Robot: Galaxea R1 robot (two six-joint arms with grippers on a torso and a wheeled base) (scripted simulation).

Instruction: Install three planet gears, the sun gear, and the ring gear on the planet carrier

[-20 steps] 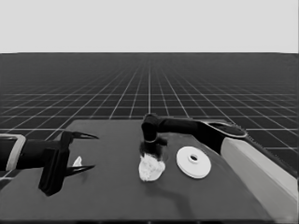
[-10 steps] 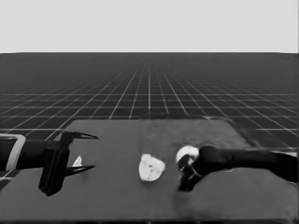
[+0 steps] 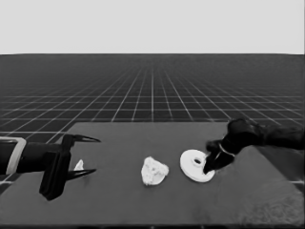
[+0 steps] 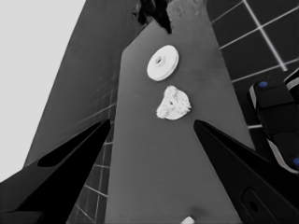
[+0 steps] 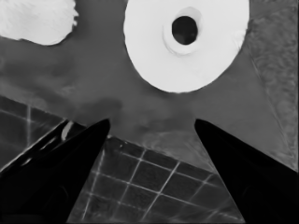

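Right end effector (image 3: pixel 209 160), fingers spread, reaches over larger round part (image 3: pixel 193 165); left arm parked.

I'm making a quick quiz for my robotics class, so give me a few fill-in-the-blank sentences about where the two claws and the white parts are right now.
1. The right claw is at the rim of the larger round part, whose centre has a ____.
2. Its fingers stand ____, with nothing between them.
3. The left claw waits over the table's ____ end, with the thin white piece beneath it.

Missing words: hole; open; left.
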